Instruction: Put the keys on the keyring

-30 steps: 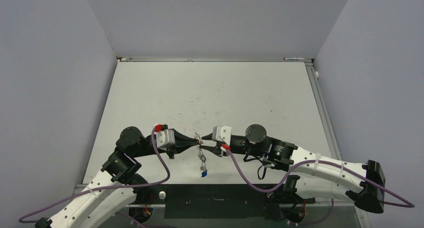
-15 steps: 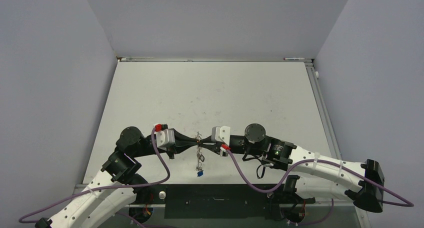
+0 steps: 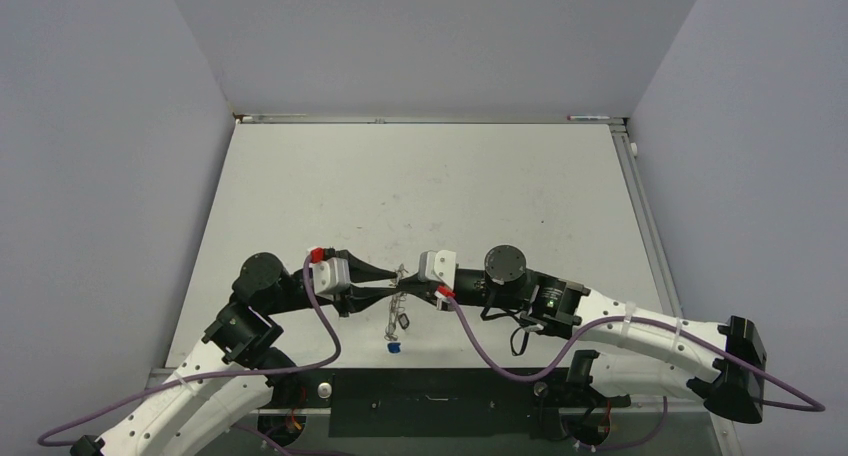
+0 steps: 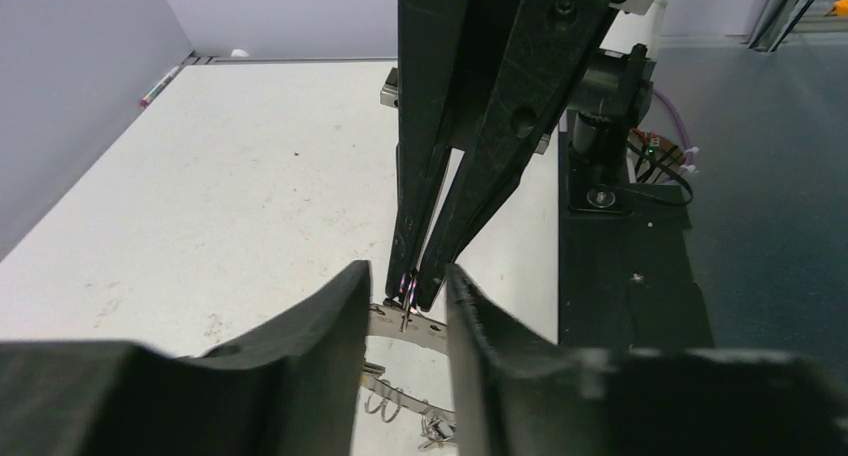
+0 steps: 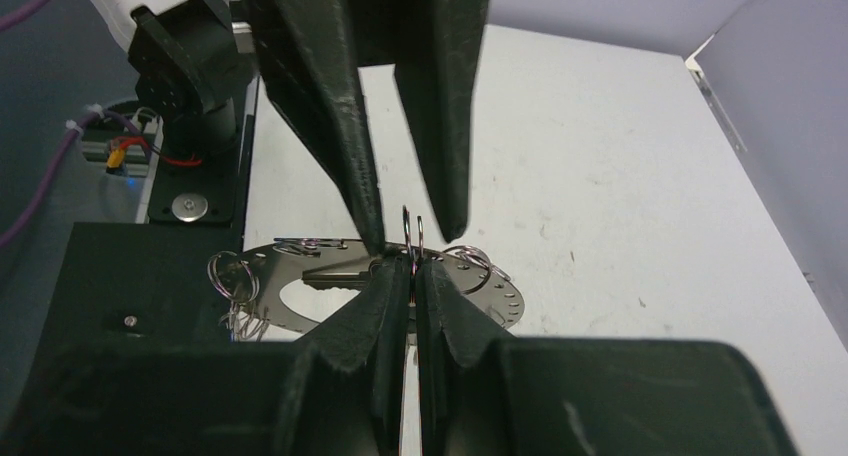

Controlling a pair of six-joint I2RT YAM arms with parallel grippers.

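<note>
Left pincer [image 4: 408,278] agape (right pincer [image 5: 411,272] tight)

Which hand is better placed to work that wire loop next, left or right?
Right, probably: the right hand is shut on the wire loop at the rim of the keyring. The left hand stands open astride that loop, gripping nothing.

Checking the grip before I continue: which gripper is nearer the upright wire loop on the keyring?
Right. The right gripper is shut on the wire loop; the left gripper straddles it, jaws open, a gap on each side.
</note>
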